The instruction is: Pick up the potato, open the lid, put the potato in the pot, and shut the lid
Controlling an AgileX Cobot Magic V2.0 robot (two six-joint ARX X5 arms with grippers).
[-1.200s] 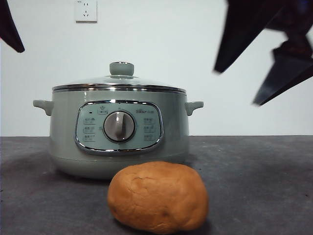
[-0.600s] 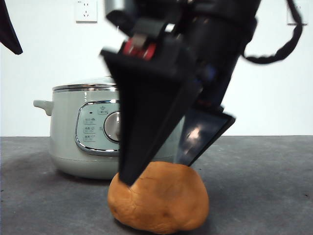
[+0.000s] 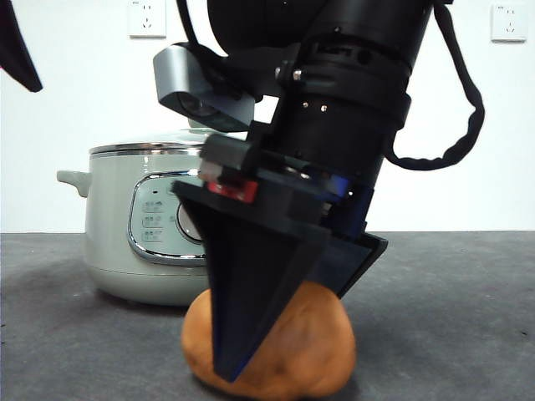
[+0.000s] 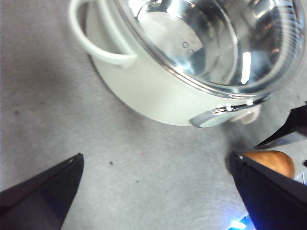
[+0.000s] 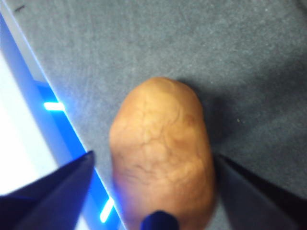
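- Front view — the right gripper (image 3: 288,326) straddles the potato (image 3: 309,355), which lies on the table (image 3: 451,317) at 5 o'clock from the pot (image 3: 150,242); the lid (image 3: 142,146) is on.
- Left wrist view — the left gripper (image 4: 156,191) hangs wide open, empty, beside the pot.
- Right wrist view — jaws spread, the right-hand one already touching; the potato's long axis runs 12-to-6 between them, so the right arm is nearer.
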